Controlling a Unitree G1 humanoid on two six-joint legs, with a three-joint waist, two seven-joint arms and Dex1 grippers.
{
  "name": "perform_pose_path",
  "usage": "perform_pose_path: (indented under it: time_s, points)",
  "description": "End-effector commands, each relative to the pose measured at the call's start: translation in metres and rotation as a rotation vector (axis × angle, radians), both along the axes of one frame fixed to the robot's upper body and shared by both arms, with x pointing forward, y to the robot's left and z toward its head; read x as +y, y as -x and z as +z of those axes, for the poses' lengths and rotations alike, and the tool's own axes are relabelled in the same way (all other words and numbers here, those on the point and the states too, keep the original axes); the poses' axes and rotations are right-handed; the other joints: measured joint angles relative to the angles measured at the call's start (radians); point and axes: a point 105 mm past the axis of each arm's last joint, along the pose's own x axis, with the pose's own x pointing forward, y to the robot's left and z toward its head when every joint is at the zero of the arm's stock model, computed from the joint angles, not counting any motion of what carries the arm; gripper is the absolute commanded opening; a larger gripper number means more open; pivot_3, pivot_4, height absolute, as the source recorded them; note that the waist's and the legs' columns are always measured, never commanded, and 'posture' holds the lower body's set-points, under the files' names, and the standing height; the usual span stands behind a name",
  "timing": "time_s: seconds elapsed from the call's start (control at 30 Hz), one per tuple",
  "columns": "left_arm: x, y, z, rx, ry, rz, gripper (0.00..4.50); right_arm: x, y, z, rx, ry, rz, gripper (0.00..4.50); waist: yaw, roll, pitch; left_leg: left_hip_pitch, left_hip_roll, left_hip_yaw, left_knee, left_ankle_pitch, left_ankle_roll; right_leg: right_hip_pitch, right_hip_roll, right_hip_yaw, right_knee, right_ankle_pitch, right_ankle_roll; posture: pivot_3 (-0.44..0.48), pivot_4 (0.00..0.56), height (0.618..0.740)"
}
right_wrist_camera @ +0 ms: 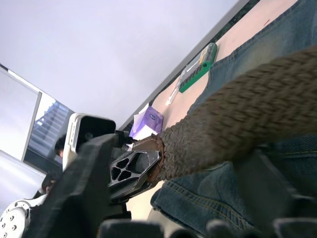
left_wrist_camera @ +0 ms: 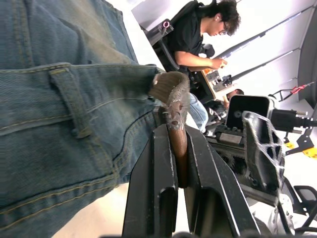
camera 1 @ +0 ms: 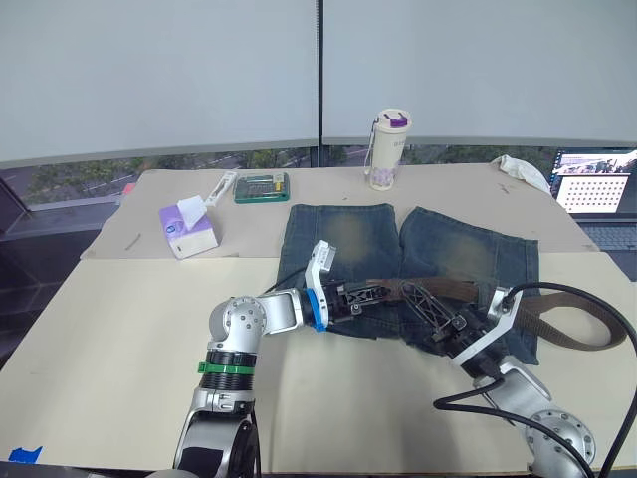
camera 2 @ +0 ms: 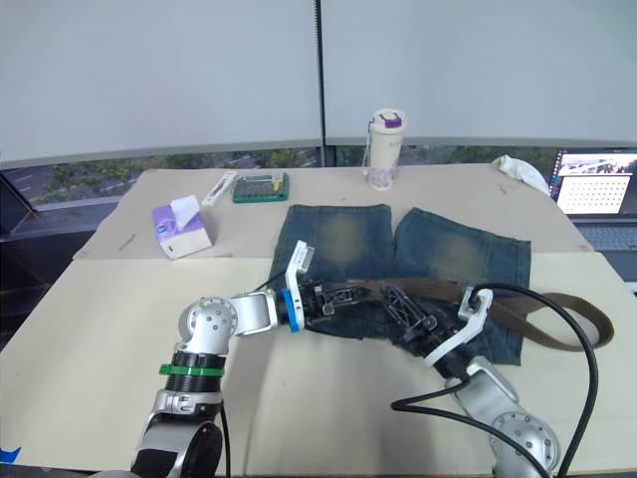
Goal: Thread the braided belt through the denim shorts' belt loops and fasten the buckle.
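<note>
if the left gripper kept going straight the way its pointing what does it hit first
Most likely the right gripper. The left gripper, shut on the belt end, points across the shorts' waistband toward it, and the left wrist view shows it close ahead. Depth is unclear, so it may slide past.

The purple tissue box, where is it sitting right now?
In the left eye view the purple tissue box stands on the table's left side, left of the denim shorts and near the green case.

Silver arms with black cables; left gripper (camera 1: 366,295) wears a blue collar.
</note>
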Motion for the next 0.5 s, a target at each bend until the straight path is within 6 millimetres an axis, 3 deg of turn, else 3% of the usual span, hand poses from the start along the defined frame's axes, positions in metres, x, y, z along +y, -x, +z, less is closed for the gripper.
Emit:
perform_pose_path:
  time_s: [0.03,0.23,0.37,0.5]
  points:
    - [-0.001,0.001,0.008,-0.03,0.016,-0.008,0.0,-0.003,0.001,0.019,-0.076,-0.022,-0.015,2.27,0.0,0.0,0.0,0.0,0.0,0.0,0.0,0.0,0.0,0.0,0.0,0.0,0.0,0.0,0.0,0.0,0.15,0.74]
    - [0.0,0.002,0.005,-0.031,0.003,-0.004,0.0,-0.004,0.001,0.02,-0.078,-0.025,-0.021,0.18,-0.001,0.0,0.0,0.0,0.0,0.0,0.0,0.0,0.0,0.0,0.0,0.0,0.0,0.0,0.0,0.0,0.15,0.74]
    - [0.001,0.0,-0.001,-0.055,-0.039,0.007,0.0,-0.008,-0.005,0.016,-0.06,-0.011,-0.061,0.03,-0.001,0.001,0.0,0.0,0.0,0.0,0.0,0.0,0.0,0.0,0.0,0.0,0.0,0.0,0.0,0.0,0.15,0.74]
    - [0.01,-0.004,-0.005,-0.184,-0.104,0.038,1.49,-0.019,-0.016,0.005,0.013,0.059,-0.151,0.0,-0.001,0.001,-0.001,0.001,0.0,0.0,0.0,0.0,0.0,0.0,0.0,0.0,0.0,0.0,0.0,0.0,0.15,0.74]
